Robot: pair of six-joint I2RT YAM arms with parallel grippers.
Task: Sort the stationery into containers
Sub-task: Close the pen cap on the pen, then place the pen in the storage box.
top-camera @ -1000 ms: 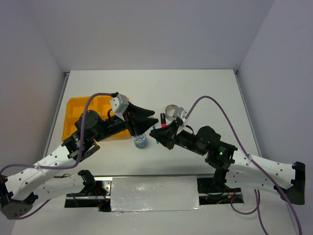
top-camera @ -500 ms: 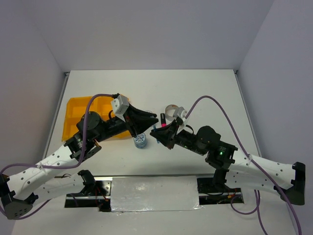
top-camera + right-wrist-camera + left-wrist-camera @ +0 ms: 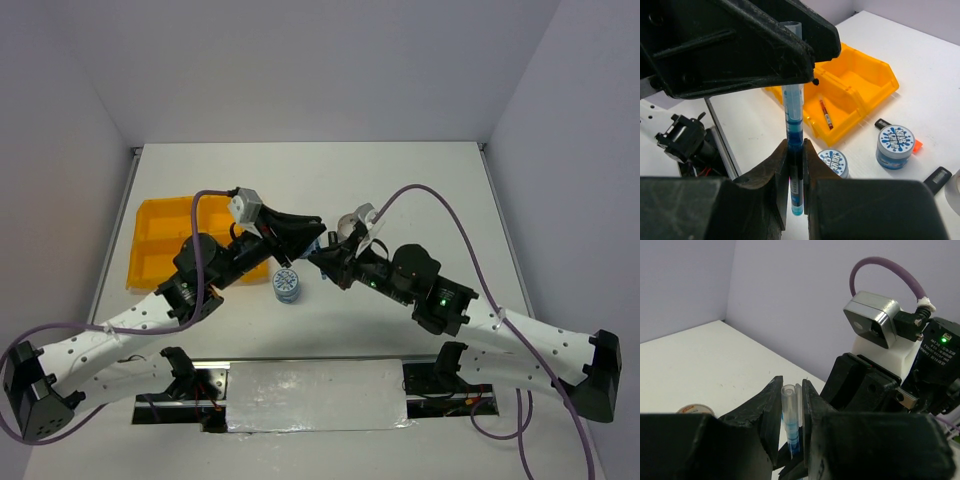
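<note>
Two pincers are clamped on one pen [image 3: 791, 100] at once. The left pincer [image 3: 790, 387] pinches its clear top end, and the right pincer [image 3: 795, 150] grips the blue barrel lower down. The pen stands nearly upright in the air above the bench [image 3: 420, 180], right of the tray [image 3: 148, 262] and near a roll [image 3: 287, 285].

The main risk is that one arm pulls away before the other lets go. The pen would then be bent, or wrenched out of the weaker hold. The left grip sits close to the pen's tip, so if the right one opens, the pen may swing or slip. It would then fall among the rolls, not into a compartment. The two wrists are also very close, so a careless retreat could knock them together.
</note>
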